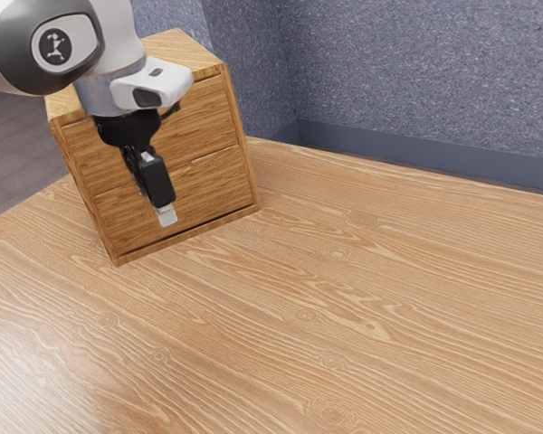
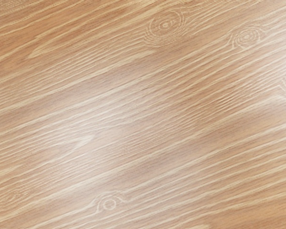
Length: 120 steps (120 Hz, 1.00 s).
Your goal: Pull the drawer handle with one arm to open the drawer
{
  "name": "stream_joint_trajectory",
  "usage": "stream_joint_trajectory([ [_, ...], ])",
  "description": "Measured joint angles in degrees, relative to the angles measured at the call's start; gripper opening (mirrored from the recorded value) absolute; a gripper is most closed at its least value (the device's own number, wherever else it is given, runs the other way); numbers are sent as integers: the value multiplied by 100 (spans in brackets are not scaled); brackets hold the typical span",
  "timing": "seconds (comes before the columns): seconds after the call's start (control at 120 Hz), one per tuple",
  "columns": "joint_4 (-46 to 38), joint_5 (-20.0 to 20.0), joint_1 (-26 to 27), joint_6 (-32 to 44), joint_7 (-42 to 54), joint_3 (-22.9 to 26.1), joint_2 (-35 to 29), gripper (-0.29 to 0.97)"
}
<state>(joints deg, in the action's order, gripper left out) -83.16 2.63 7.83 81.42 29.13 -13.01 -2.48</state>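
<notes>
**Gripper hung at cabinet front**

Small light-brown wooden drawer cabinet (image 1: 199,113) sat upper left of the exterior frame, on the wood-grain table (image 1: 362,307). Its drawer fronts looked flush w/ the box. Black two-finger gripper (image 1: 166,217) hung pointing down, just in front of the lower drawer front (image 1: 215,185). Open or closed: couldn't tell.

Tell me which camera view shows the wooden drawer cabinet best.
The exterior view. It shows the drawer cabinet standing on the table, its top and stacked drawer fronts visible, with the gripper in front of it. The wrist view gives close wood grain; I cannot tell whether that is the cabinet.
</notes>
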Motion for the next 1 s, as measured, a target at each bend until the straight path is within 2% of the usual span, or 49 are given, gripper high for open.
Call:
stream_joint_trajectory([
  [0.267,20,46,128,367,559,-42,48,68],
  [0.333,482,75,44,422,733,-47,413,68],
  [0.542,1774,667,-436,539,1354,-59,1520,67],
  [0.783,2885,1015,-811,586,2044,-47,2388,39],
  [1.0,3646,1048,-1147,602,2533,-37,2854,28],
])
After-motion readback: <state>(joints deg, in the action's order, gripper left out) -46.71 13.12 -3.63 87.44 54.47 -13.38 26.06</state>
